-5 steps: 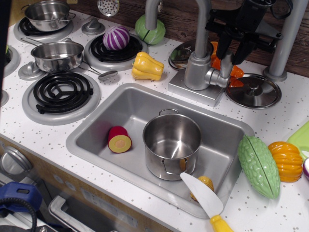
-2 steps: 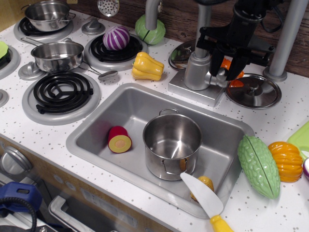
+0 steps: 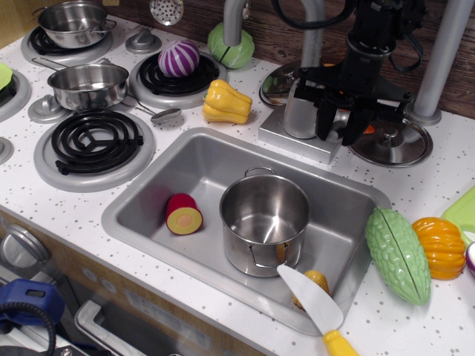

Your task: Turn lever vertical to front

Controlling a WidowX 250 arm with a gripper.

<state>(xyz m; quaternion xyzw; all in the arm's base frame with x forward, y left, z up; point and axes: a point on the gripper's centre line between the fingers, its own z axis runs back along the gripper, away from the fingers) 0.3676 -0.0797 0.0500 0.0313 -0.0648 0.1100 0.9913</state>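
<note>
Lever (image 3: 340,119) almost wholly hidden behind black gripper (image 3: 338,132); contact and jaw state impossible to tell. Faucet spout (image 3: 312,22) cut off by top edge. Orange toy (image 3: 365,127) mostly hidden behind gripper. Knife handle (image 3: 338,345) cut by bottom edge, near front right corner.

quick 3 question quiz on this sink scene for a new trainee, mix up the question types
1. True or false: the gripper is at the lever beside the faucet body.
2. What stands in the sink? A) pot B) kettle C) mug
3. Fill in: the knife has a ____ handle.

Key: 1 true; 2 A, the pot; 3 yellow.
</note>
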